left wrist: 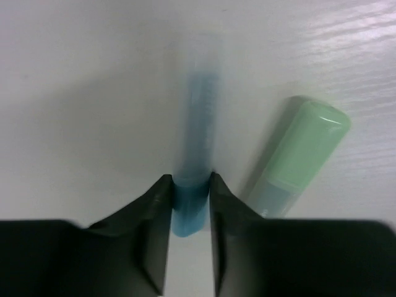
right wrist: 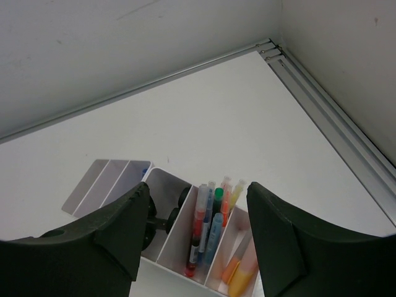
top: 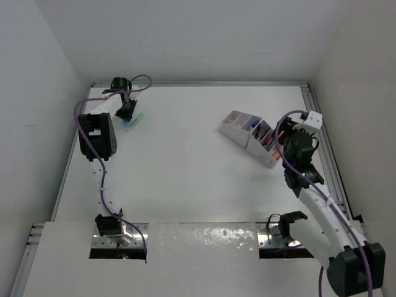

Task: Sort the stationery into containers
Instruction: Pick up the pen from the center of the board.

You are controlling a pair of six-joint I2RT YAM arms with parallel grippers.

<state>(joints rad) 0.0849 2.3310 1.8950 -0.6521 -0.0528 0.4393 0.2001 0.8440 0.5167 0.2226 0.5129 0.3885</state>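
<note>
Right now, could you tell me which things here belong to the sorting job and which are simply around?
Part of the job: blue highlighter gripped by the left claw; green highlighter beside it; organiser; pens, scissors and orange highlighter inside it; right claw, open above it.

Not part of it: purple cables; metal rail at the table edge.

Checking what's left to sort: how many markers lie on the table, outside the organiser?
2: a blue marker between the left gripper's fingers at the table's far left, and a green marker beside it. Others may be hidden.
</note>
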